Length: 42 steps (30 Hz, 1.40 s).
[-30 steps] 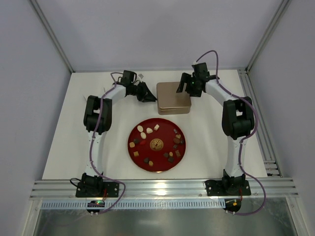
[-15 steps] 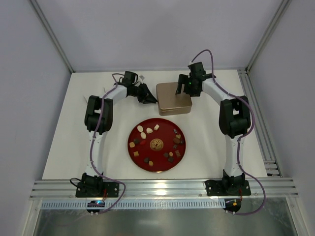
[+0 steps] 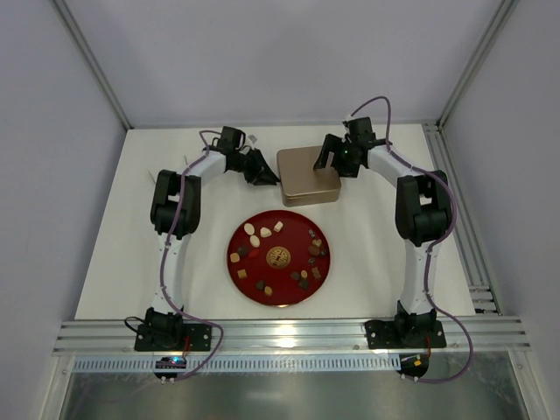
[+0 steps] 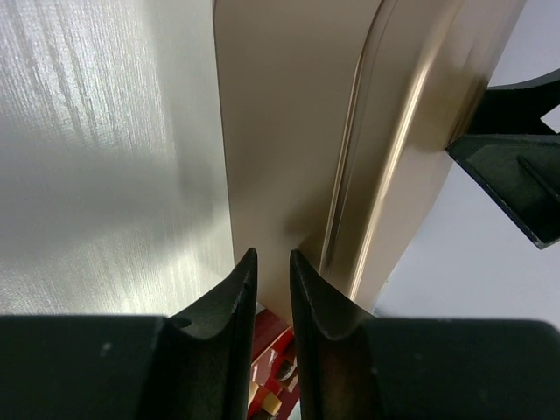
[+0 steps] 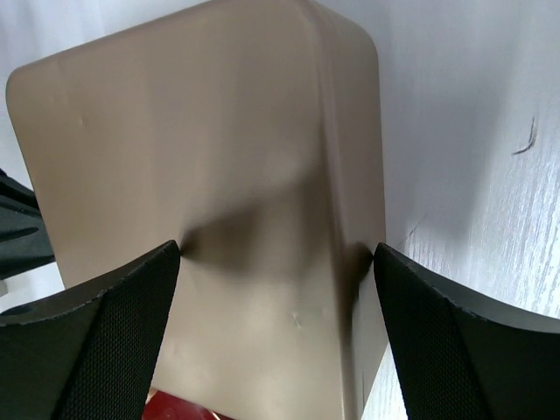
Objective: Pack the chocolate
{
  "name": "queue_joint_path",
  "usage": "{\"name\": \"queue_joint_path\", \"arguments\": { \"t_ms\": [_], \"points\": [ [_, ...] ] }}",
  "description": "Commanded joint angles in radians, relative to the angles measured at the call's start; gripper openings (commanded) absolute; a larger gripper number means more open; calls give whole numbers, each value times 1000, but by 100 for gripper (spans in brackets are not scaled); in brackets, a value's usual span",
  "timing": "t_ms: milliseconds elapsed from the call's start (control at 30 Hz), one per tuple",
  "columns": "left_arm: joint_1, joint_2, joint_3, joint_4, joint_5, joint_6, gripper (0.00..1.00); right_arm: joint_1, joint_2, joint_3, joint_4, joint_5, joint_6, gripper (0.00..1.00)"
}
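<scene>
The chocolate (image 3: 262,234), several small dark, tan and cream pieces, lies spread on the round red plate (image 3: 284,297) in the table's middle. A shut gold tin (image 3: 308,175) stands just behind the plate. My left gripper (image 3: 263,173) has its jaws nearly together with nothing between them, its tips at the tin's left side (image 4: 271,254). My right gripper (image 3: 338,163) is open wide over the tin's right edge (image 5: 276,249), one finger above the lid and one beside the tin's wall. The tin fills both wrist views (image 4: 289,114) (image 5: 192,131).
The white table ends at grey walls behind and at both sides. A metal rail (image 3: 455,219) runs along the right edge. A sliver of the red plate shows under the tin in the wrist views (image 4: 269,332) (image 5: 175,411).
My right gripper stayed over the tin's right edge and came down slightly. The left arm, tin and plate have not moved.
</scene>
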<state>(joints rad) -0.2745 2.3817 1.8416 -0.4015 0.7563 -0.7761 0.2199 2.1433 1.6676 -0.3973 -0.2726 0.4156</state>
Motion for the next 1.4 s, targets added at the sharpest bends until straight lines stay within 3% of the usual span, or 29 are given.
{"name": "queue_joint_path", "arguments": {
  "t_ms": [0, 333, 867, 1367],
  "points": [
    [-40, -6, 38, 38, 48, -3, 22, 24, -86, -42, 78, -184, 80, 91],
    [-38, -13, 36, 27, 44, 4, 23, 9, -111, -28, 52, -208, 88, 90],
    [35, -140, -36, 24, -23, 32, 45, 16, -72, -22, -31, -114, 15, 90],
    [35, -167, -65, 27, -32, 60, 45, 18, -57, -19, -40, -97, 12, 90]
  ]
}}
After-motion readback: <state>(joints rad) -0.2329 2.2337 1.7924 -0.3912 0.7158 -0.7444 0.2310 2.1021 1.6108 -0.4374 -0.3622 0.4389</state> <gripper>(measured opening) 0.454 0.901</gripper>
